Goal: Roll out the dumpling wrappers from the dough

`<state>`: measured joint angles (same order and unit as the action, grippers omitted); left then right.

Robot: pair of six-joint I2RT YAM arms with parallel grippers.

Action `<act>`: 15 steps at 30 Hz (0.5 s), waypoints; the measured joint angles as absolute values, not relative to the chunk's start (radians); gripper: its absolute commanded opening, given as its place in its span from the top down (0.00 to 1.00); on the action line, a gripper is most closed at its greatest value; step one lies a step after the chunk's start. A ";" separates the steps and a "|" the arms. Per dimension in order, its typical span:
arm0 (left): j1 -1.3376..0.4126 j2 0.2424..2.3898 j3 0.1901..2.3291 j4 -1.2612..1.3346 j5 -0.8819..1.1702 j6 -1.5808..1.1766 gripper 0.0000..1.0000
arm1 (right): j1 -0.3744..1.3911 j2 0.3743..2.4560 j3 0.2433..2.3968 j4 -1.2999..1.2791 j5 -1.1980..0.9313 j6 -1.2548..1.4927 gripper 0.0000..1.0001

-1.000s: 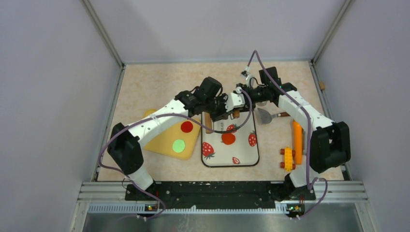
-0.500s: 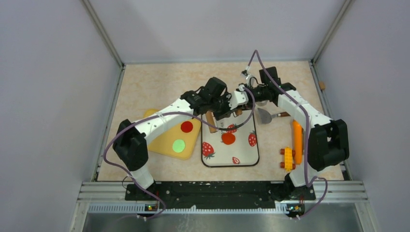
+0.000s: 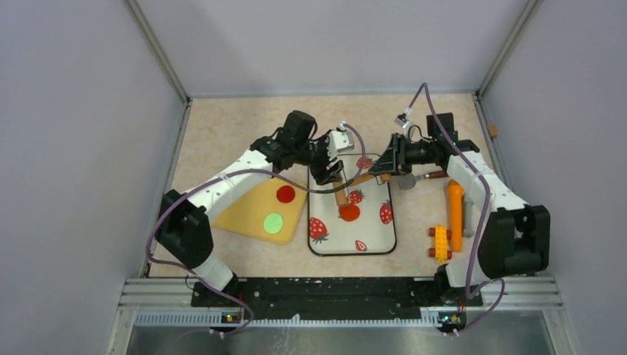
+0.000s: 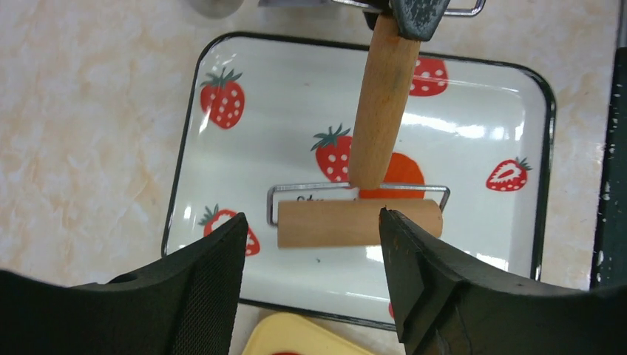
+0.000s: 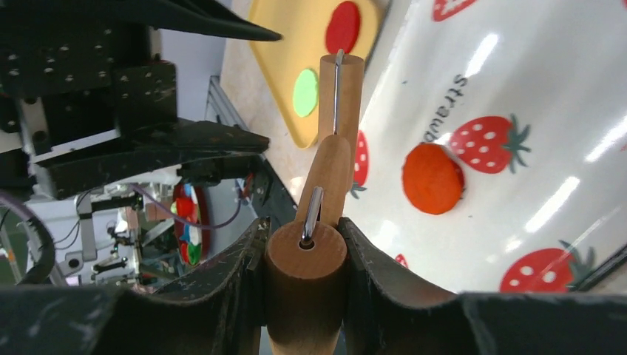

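right gripper [image 5: 303,222] is clamped hard on the roller at one end of the handle [image 5: 325,174], both fingers flat on the wood. my read is that gripping that far back leaves the wrist clear of the tray [image 3: 370,229] and lets the other roller [image 4: 358,222] reach out. the other roller is held in the air well above the tray, not on the dough.

left gripper [image 4: 310,222] hangs over the tray, jaws wide apart, nothing in them. the roller shows between its fingers from above. my guess is it's there to take or steady the free roller end, or just as a standby. can't say which.

the dough is a round orange-red blob mid-tray, next to a printed strawberry [image 5: 488,140]. the handle and roller partly hide it in the left wrist view. the tray looks like the rolling surface, which would explain the dough being there alone.

red wrapper [image 3: 285,194] and green wrapper [image 3: 273,222] lie apart on the yellow board [image 3: 248,218], left of the tray. that's likely a staging spot so finished pieces sit out of the roller's path.

next move, if it's there to take the roller: left gripper closes on the free roller end and right gripper lets go. the risk then is the long lever from a grip on the end roller. the roller may skew as it changes hands.
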<state>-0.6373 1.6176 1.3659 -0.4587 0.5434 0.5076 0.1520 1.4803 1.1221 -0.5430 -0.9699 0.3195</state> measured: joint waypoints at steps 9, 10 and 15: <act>-0.730 1.601 1.344 -0.359 0.661 0.582 0.29 | 0.152 1.355 1.032 -0.505 -1.068 0.353 1.00; -0.735 1.609 1.353 -0.364 0.671 0.596 0.30 | 0.152 1.355 1.030 -0.504 -1.070 0.353 1.00; -0.740 1.663 1.391 -0.382 0.699 0.654 0.36 | 0.152 1.353 1.028 -0.503 -1.067 0.353 1.00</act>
